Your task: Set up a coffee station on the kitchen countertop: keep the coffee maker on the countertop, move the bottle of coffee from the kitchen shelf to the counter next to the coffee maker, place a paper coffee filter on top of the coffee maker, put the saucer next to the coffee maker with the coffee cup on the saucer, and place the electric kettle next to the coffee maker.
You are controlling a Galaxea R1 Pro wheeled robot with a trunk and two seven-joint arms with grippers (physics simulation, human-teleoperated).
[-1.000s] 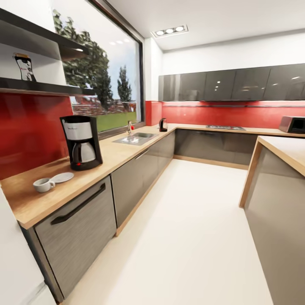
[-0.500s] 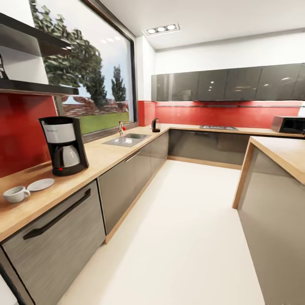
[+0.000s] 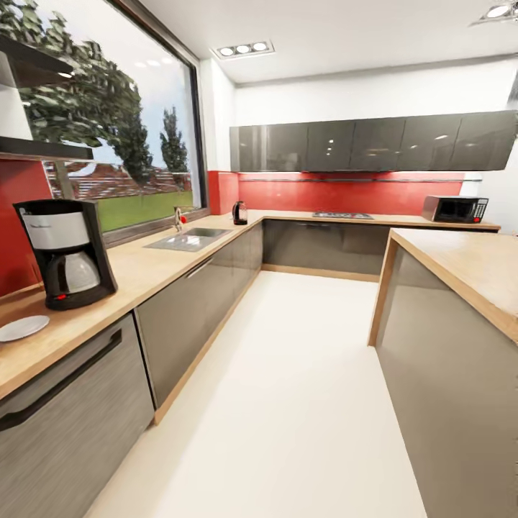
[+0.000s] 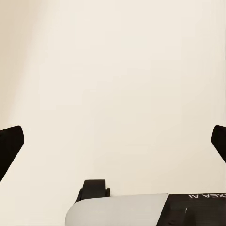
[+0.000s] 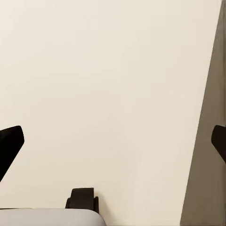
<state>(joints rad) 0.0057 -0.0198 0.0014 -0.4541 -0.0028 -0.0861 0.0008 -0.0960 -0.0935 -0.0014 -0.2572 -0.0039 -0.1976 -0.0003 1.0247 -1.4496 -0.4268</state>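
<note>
Currently in transit: left gripper and right gripper spread wide, empty, aimed floorward; electric kettle at 12 o'clock, likely next target.

Each wrist view shows black fingertips at both edges, a rounded silver-grey shell below, and a small black knob. White lettering, seemingly mirrored, marks the left arm's black casing.

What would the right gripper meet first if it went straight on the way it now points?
Probably the pale cream floor: the open right gripper has nothing between its black fingertips and that surface. A grey-brown cabinet panel lies off to one side.
</note>
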